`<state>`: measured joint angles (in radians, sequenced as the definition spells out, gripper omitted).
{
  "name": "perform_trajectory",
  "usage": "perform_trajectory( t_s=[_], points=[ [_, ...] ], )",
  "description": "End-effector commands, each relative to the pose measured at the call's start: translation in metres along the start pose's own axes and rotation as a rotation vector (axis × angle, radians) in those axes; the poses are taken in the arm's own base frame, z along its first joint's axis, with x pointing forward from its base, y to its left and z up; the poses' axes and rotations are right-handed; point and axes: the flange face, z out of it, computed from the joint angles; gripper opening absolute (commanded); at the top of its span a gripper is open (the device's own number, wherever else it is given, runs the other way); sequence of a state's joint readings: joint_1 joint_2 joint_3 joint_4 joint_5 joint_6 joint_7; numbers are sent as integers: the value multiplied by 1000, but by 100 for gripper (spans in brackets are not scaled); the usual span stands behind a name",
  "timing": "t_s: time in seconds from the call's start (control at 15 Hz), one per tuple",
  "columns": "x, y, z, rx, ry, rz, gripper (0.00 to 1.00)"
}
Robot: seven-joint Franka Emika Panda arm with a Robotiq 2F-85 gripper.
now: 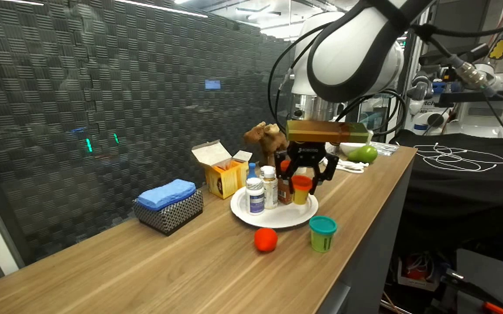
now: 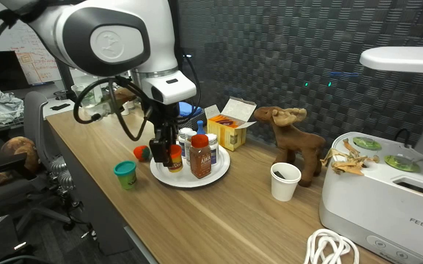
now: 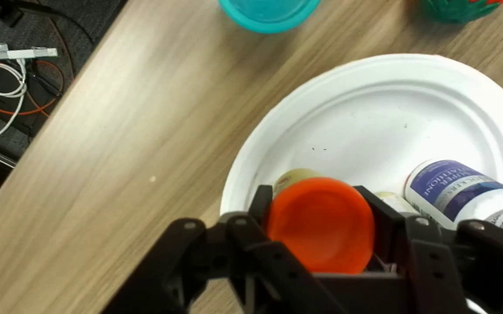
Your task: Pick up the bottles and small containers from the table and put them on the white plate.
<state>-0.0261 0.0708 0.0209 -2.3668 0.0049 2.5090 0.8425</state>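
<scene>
From left to right in an exterior view, I have to mind the white plastic pill bottles with printed labels: they stand close together on the plain round white plate, and a sideways knock could topple them. Next is the square-sided reddish-brown bottle with a red cap, just beside my black 2-jawed gripper, which is clamped on the small yellow cylindrical tub with an orange-red lid. That tub is over the plate, roughly upright; whether its base touches I can't tell, so I'd lower straight and gently, then part the jaws only slightly, as the bottle side leaves little room. Further right, the green cylindrical tub with a teal lid stands on the grained light-brown wooden countertop. The bottles look slick, the plate like matte moulded paper, liable to skid, and the 2 tubs smooth plastic with sunken lid tops.
</scene>
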Motion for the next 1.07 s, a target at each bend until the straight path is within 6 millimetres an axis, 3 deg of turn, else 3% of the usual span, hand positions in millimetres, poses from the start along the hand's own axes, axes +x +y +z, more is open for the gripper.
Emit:
perform_trajectory(
  t_s=[0.0,0.33,0.47,0.53,0.6,0.73,0.87,1.0],
  points=[
    [15,-22,10,-4,9,-6,24],
    [27,-25,38,-36,-24,-2,24],
    [30,-27,38,-43,-19,0,24],
    [31,-25,38,-45,-17,2,37],
    [32,-23,36,-42,-15,2,74],
    [31,-19,32,-34,-14,3,81],
    [29,-13,29,-29,-11,1,98],
    [25,-6,24,-20,-5,3,100]
  ],
)
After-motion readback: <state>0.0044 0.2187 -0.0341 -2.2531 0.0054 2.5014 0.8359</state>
